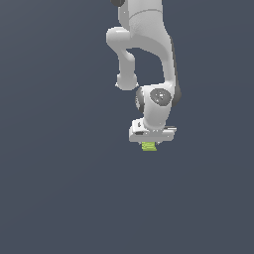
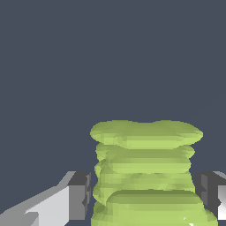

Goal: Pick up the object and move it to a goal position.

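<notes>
A: Status on the pick?

B: Arm [image 1: 149, 59] is vertical over the bench [image 1: 59, 198], wrist pointing straight down. The object [image 1: 148, 146], a lime-green ridged block, sits directly under the gripper [image 1: 149, 144], roughly mid-scene, slightly right of centre in the exterior view.

A: Jaws?

B: Closed on the object, holding it. In the wrist view the object [image 2: 148, 172] is between the two fingers [image 2: 79, 196], with no clear gap on either side. Both pads are against the ridges.

A: So it's straddled and gripped.

B: My read, yes. The step in hand is carrying the object to the goal. Can't tell from either view whether the object rests on the bench or how deep the fingertips sit relative to its base.

A: Advice for the carry?

B: The ridged sides aren't flat, so keep the jaws closed. Confirm both pads seated, then lift straight up before any translation.

A: Goal position?

B: No marker visible in either view.
</notes>
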Tool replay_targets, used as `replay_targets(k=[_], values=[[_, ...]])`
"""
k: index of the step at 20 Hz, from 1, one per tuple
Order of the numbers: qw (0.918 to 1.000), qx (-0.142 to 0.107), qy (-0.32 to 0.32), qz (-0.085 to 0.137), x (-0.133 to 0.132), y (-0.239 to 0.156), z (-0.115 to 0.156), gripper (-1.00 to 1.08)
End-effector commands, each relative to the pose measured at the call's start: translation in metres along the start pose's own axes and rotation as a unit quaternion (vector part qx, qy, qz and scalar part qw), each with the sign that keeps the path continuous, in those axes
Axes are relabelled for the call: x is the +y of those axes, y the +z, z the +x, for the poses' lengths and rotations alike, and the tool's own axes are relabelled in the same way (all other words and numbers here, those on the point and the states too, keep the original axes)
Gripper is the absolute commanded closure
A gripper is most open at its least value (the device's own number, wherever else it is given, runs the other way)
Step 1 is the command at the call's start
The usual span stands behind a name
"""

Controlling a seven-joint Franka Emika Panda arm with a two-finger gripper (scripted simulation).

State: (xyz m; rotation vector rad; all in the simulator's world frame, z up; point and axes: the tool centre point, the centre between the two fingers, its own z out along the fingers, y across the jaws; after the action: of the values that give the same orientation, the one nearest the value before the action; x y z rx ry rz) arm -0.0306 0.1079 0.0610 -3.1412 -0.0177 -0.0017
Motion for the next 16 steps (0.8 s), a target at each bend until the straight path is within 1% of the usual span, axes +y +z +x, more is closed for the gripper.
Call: replay_targets(k=[1, 7, 16], values=[[1.0, 0.001, 0.0, 0.0, 0.01, -0.012, -0.002, 1.08], [1.0, 0.0, 0.0, 0.0, 0.046, -0.054, -0.011, 1.08], [1.0, 0.0, 0.0, 0.001, 0.118, -0.14, -0.027, 1.08]])
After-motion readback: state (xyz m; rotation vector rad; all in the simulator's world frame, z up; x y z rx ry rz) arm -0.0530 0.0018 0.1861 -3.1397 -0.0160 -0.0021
